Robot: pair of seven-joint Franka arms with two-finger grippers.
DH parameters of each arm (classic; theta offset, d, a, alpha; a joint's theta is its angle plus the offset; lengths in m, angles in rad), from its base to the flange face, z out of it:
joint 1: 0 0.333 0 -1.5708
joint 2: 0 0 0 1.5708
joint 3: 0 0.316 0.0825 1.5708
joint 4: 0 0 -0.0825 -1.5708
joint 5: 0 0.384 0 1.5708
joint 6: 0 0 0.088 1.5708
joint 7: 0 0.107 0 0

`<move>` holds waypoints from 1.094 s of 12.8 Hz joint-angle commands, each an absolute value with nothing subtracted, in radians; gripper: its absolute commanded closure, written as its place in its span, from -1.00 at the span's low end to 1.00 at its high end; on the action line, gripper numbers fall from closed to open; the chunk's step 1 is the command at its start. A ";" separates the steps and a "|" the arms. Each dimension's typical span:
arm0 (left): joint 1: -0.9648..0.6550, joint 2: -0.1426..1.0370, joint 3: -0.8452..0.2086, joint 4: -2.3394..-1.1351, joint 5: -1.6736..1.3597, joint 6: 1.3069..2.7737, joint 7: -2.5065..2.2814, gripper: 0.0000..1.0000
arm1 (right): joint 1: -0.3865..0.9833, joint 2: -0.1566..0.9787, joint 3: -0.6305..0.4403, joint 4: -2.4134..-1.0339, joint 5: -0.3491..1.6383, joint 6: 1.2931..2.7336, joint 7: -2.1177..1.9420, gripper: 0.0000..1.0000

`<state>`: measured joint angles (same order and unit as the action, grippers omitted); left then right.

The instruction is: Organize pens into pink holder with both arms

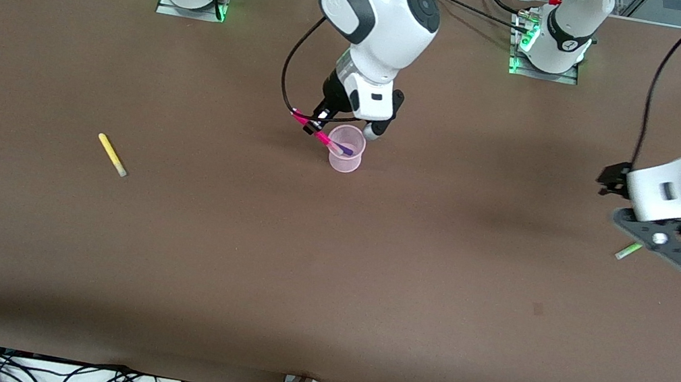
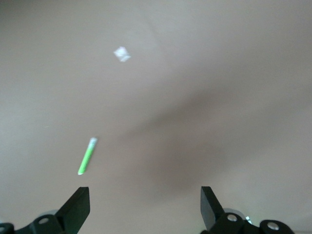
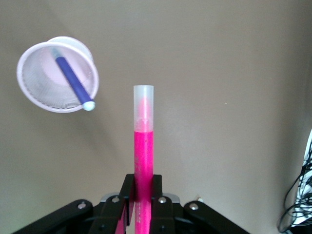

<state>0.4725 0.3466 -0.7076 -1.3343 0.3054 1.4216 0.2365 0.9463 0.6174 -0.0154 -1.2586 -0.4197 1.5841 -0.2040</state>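
My right gripper (image 1: 317, 122) is shut on the magenta pen (image 1: 322, 136) and holds it tilted, its pale tip over the rim of the pink holder (image 1: 345, 161). In the right wrist view the magenta pen (image 3: 143, 146) sticks out from between the shut jaws of the right gripper (image 3: 143, 191), beside the holder (image 3: 34, 80). The purple pen (image 3: 73, 83) leans inside the holder. My left gripper (image 1: 660, 243) hovers open over the light green pen (image 1: 629, 251), which lies on the table at the left arm's end. The left wrist view shows the green pen (image 2: 87, 156) just ahead of one finger of the open left gripper (image 2: 145, 202). The yellow pen (image 1: 112, 154) lies on the right arm's side of the table.
The brown table (image 1: 325, 284) is bare around the pens. A small pale spot (image 2: 122, 53) marks the table ahead of the left gripper. Cables (image 1: 79, 375) run along the table's edge nearest the front camera.
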 commanded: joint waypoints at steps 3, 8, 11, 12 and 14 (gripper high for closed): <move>0.197 0.154 -0.319 -1.380 0.238 1.443 0.222 -1.00 | 1.017 0.689 -0.028 -1.255 -0.495 1.505 -0.236 1.00; 0.023 -0.039 -0.028 -1.676 0.071 1.682 0.031 -1.00 | 1.043 0.748 -0.031 -1.253 -0.509 1.516 -0.161 1.00; -0.059 -0.144 0.050 -1.819 0.057 1.738 0.021 -1.00 | 1.077 0.772 -0.031 -1.253 -0.514 1.513 -0.112 1.00; -0.060 -0.144 0.052 -1.821 0.057 1.736 0.025 -1.00 | 1.077 0.770 -0.032 -1.253 -0.514 1.509 -0.113 1.00; -0.058 -0.124 0.051 -1.800 0.058 1.724 0.017 -1.00 | 1.077 0.770 -0.032 -1.252 -0.514 1.517 -0.107 1.00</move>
<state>-0.0380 -0.1089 0.0327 -1.7800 0.0716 1.7120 0.0304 1.0656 0.7679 -0.0191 -1.2655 -0.4955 1.5235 -0.1172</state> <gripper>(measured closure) 0.000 0.828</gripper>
